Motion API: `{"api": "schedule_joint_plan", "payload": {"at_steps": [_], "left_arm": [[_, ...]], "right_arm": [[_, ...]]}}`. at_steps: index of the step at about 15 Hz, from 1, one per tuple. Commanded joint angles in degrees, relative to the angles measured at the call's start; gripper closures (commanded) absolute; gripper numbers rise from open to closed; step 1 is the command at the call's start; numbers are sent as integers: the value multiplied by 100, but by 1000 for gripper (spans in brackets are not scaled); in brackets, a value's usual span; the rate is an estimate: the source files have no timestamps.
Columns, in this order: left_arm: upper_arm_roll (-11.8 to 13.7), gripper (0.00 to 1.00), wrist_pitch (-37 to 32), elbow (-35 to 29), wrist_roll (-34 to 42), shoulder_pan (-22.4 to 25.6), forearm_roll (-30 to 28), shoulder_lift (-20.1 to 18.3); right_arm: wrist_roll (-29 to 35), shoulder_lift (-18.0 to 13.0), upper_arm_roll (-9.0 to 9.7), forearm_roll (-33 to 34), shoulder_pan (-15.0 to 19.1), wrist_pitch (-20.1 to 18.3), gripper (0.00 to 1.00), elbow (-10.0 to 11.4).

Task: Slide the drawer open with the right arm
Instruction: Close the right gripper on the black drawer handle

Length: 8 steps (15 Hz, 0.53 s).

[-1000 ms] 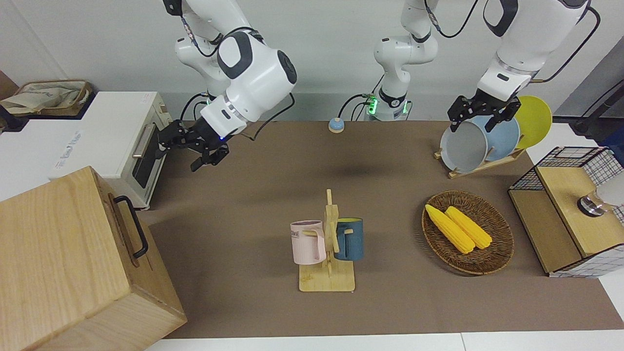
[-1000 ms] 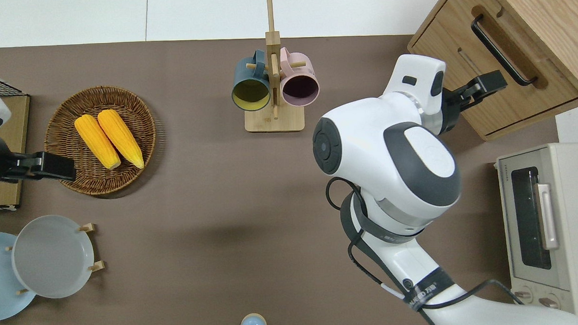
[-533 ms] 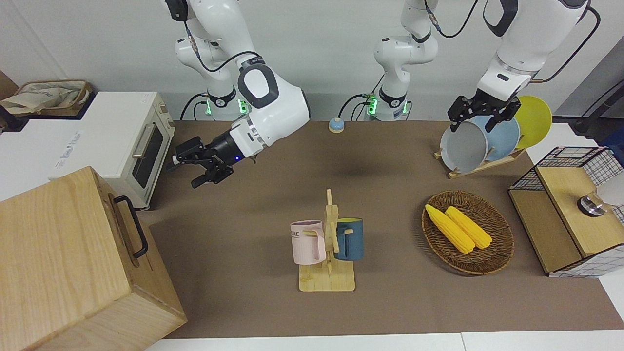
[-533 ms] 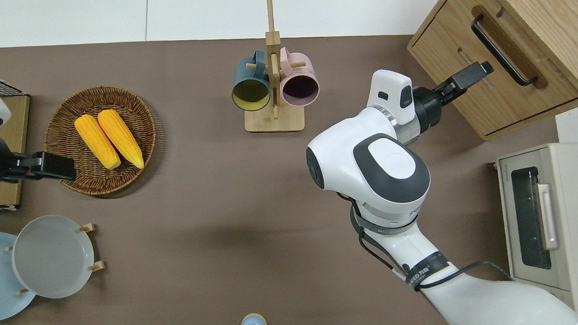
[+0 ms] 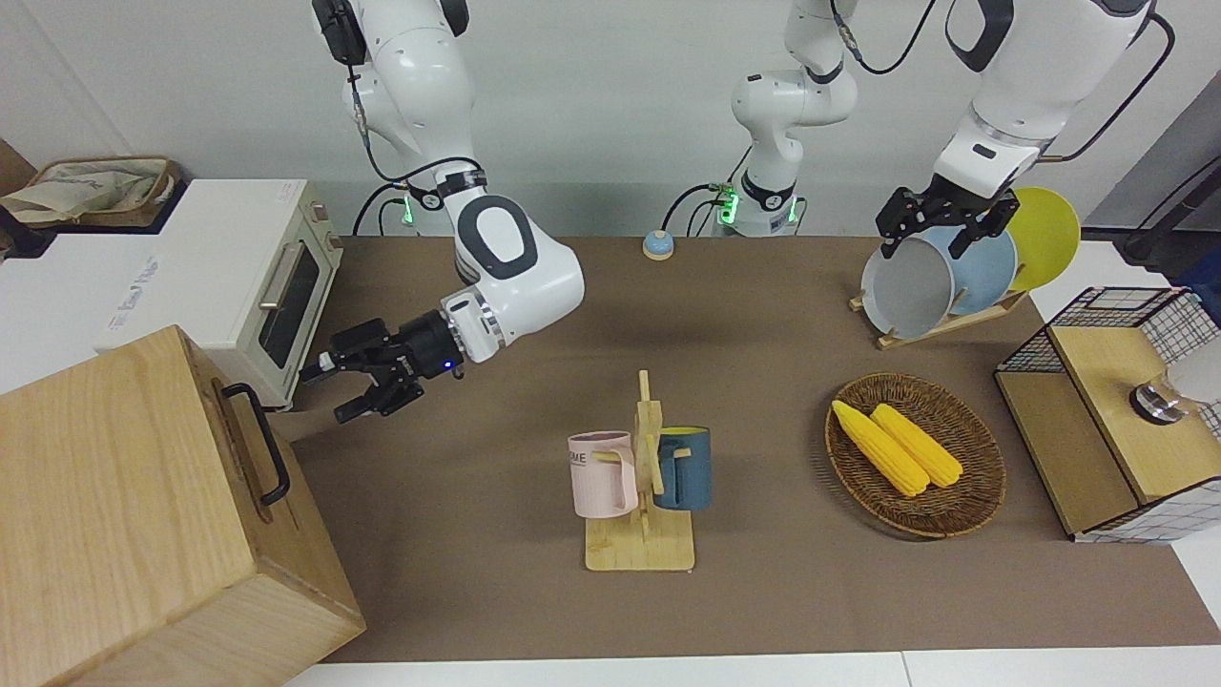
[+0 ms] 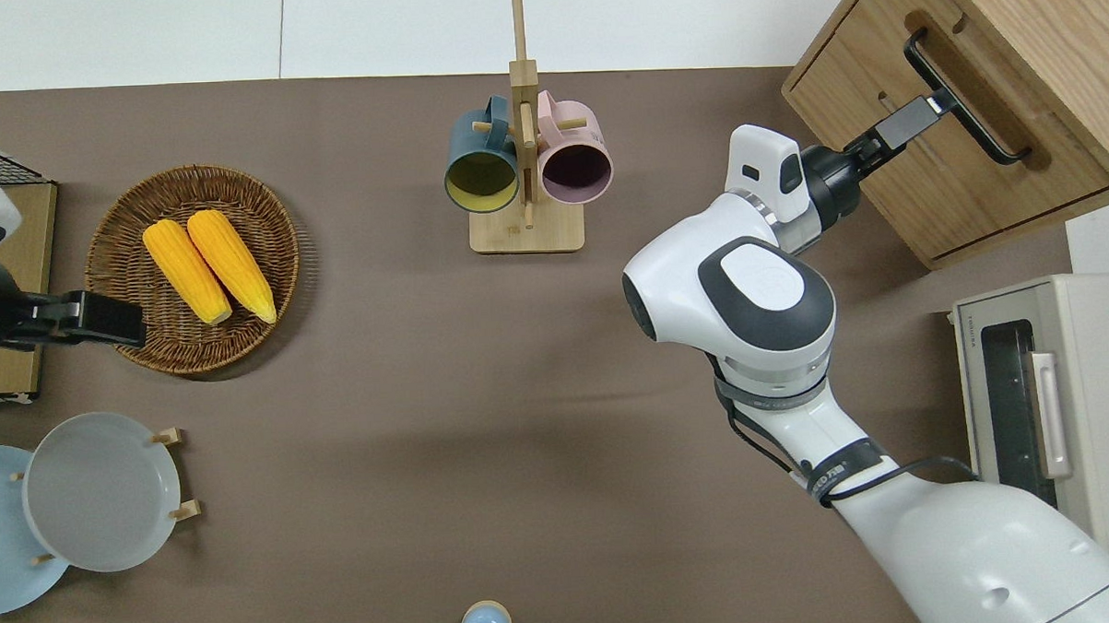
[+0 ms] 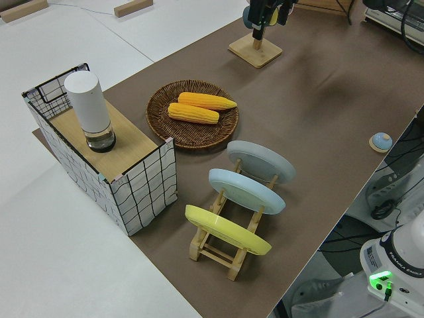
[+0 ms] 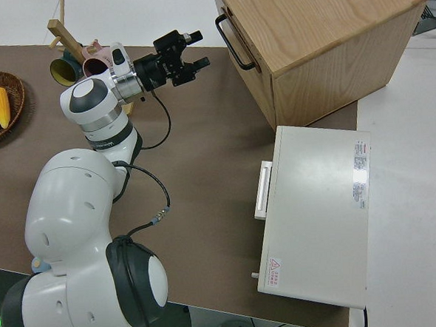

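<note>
The pale wood cabinet (image 5: pixel 124 496) stands at the right arm's end of the table, farther from the robots than the toaster oven. Its drawer (image 6: pixel 951 164) looks shut, with a black bar handle (image 5: pixel 259 441) on its front; the handle also shows in the overhead view (image 6: pixel 962 94) and the right side view (image 8: pixel 233 44). My right gripper (image 5: pixel 329 391) is open and empty, with a blue light at its wrist. It points at the handle, close to it but apart, as the right side view (image 8: pixel 198 50) shows. In the overhead view its tip (image 6: pixel 917 114) overlaps the handle. My left arm is parked, its gripper (image 5: pixel 923 246) open.
A white toaster oven (image 5: pixel 238 277) stands beside the cabinet, nearer to the robots. A wooden mug rack (image 5: pixel 641 477) holds a pink and a blue mug mid-table. A wicker basket (image 5: pixel 973 496) with two corn cobs, a plate rack (image 5: pixel 940 324) and a wire-and-wood box (image 5: pixel 1116 410) are toward the left arm's end.
My right gripper has swung away from the toaster oven, dropped lower and come close to the drawer handle. The drawer and the left arm have not moved.
</note>
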<state>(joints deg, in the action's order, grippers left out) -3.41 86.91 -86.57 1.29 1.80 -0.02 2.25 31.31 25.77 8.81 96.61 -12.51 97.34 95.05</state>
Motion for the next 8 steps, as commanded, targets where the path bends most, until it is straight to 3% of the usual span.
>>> {"api": "schedule_joint_plan", "payload": {"at_steps": [1,4,8], "left_arm": [[-37,7,-113,149,56,22,98,65],[-37,7,-113,149,56,22,98,74],[-37,7,-113,149,56,22,98,65]], "right_arm": [[296,120,60,507,372,355,15,23],[375,200,60,806,574,610,15,-4],[385,209,60,842,636,637,44,-13]]}}
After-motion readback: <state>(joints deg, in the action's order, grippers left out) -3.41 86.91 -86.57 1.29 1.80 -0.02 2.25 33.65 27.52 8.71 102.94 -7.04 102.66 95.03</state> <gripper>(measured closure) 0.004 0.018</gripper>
